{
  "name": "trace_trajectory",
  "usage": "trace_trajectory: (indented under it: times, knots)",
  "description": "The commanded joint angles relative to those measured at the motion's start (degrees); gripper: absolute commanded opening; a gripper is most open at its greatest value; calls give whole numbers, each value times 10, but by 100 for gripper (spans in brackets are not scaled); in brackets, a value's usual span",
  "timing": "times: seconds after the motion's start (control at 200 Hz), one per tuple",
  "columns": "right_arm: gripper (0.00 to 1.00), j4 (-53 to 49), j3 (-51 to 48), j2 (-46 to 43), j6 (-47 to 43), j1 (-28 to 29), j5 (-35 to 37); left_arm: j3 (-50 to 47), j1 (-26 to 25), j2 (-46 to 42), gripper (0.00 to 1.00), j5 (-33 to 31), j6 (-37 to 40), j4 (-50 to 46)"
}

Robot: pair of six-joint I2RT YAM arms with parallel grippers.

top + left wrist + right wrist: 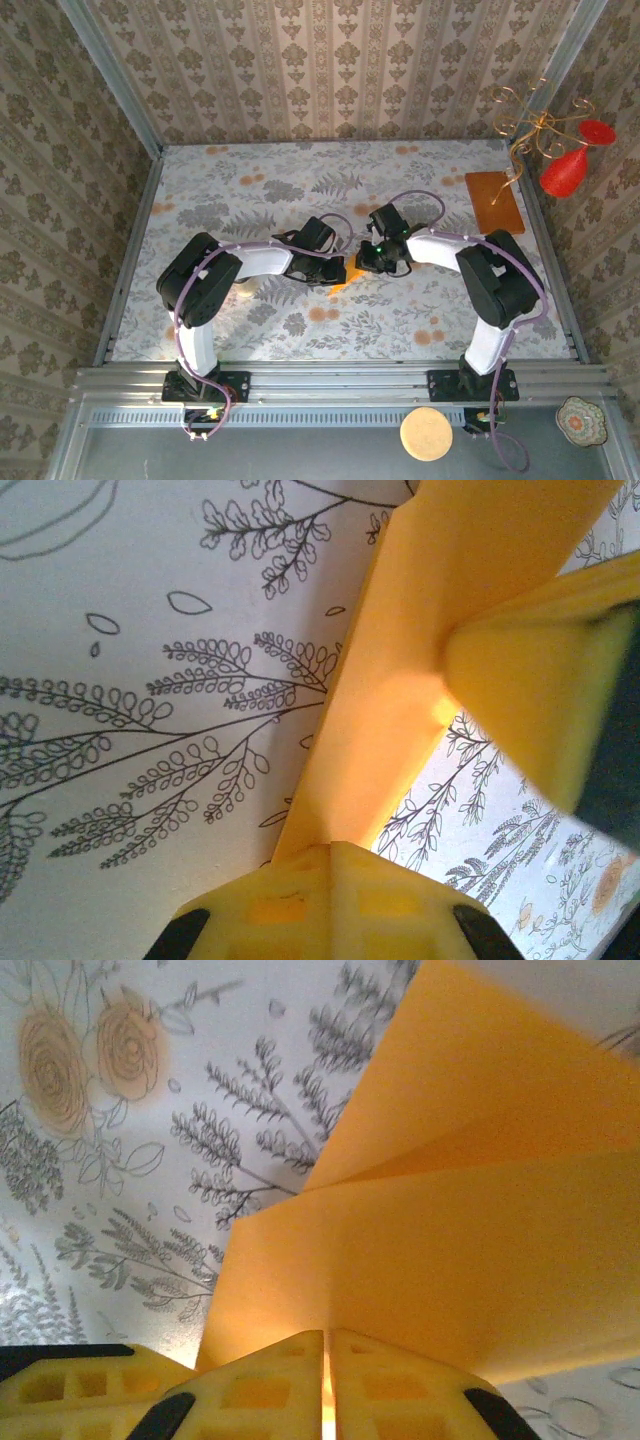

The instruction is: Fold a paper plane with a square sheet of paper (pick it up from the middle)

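Note:
The orange-yellow sheet of paper (341,284) hangs between both grippers just above the middle of the table, mostly hidden under them in the top view. It is folded into overlapping layers (450,1240); I cannot tell whether it has the shape of a paper plane. My left gripper (332,848) is shut on one narrow end of the paper strip (400,670). My right gripper (327,1338) is just opening at a folded edge, with the paper showing in the thin slit between its fingers. The two grippers (336,272) (362,264) nearly touch, and the right one's yellow finger (530,680) looms close in the left wrist view.
The table (250,190) carries a floral cloth. A brown-orange board (493,200) lies at the far right. Red ornaments (565,170) hang on a gold wire stand at the right wall. A round cork disc (427,433) and a small dish (581,418) sit by the near rail.

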Motion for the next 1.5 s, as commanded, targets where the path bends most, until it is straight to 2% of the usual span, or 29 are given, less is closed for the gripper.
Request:
trace_trajectory:
  times: [0.0, 0.435, 0.665, 0.915, 1.0, 1.155, 1.3, 1.496]
  knots:
    - [14, -55, 27, -24, -22, -5, 81, -3, -1, 26, 0, -20, -9, -67]
    - [15, -49, 35, 23, -18, -30, 115, -15, -2, 24, 0, -15, -18, -62]
    - [13, 11, -21, 35, -5, -68, 69, -20, -1, 27, 0, -13, -25, -59]
    - [11, 109, -81, -11, -21, -127, -7, -34, -1, 28, 0, -11, -32, -49]
    - [11, 111, -86, -64, -35, -108, -10, -31, -2, 28, 0, -11, -31, -48]
    - [9, 89, -94, -140, -20, -37, 47, -22, -2, 31, 0, -11, -30, -49]
    - [4, 116, -118, -132, 51, 11, 70, -21, -3, 32, 0, -12, -31, -47]
    - [0, 183, -134, -83, 99, 37, 40, -24, -3, 32, 0, -10, -35, -43]
